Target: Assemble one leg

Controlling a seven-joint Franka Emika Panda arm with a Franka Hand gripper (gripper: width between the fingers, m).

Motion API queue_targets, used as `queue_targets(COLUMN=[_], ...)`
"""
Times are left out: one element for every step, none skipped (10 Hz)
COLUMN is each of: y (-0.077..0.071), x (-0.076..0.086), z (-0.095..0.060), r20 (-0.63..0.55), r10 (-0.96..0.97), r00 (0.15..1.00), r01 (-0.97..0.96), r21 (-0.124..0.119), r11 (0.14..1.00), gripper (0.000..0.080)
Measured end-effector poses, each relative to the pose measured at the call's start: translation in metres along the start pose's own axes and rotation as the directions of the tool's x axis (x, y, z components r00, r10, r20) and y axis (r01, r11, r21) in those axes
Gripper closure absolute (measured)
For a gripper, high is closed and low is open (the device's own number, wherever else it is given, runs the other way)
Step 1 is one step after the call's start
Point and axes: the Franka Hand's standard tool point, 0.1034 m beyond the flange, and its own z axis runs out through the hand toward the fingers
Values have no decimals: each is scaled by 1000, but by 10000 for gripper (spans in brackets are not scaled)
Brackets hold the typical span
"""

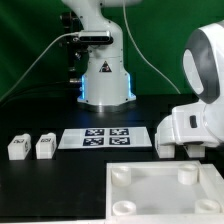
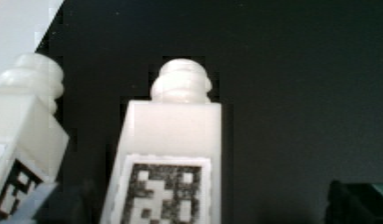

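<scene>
Black table holds the panel at its near edge, no leg fitted, two legs loose near the exterior view's left edge, and the gripper, jaws spread, facing a flat-lying leg not yet grasped.

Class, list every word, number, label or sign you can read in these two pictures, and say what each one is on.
No words or numbers can be read anywhere.
Triangle sign on the robot base: too small to read.
Square tags on the marker board and on each leg: black-and-white patterns, no letters or digits.
</scene>
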Motion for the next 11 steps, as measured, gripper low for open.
queue_targets(y=[0,0,0,0,0,0,0,0,0,0,0], x=[0,0,0,0,0,0,0,0,0,0,0], z=[0,0,0,0,0,0,0,0,0,0,0], r20=[0,0,0,0,0,0,0,0,0,0,0], r10=[0,0,0,0,0,0,0,0,0,0,0], r00=[1000,1000,1000,1000,1000,1000,1000,1000,1000,1000,1000], r01=[0,0,0,0,0,0,0,0,0,0,0], r21=[0,0,0,0,0,0,0,0,0,0,0], r11=[1000,1000,1000,1000,1000,1000,1000,1000,1000,1000,1000], gripper=[268,404,404,511,511,511,511,511,511,511,510])
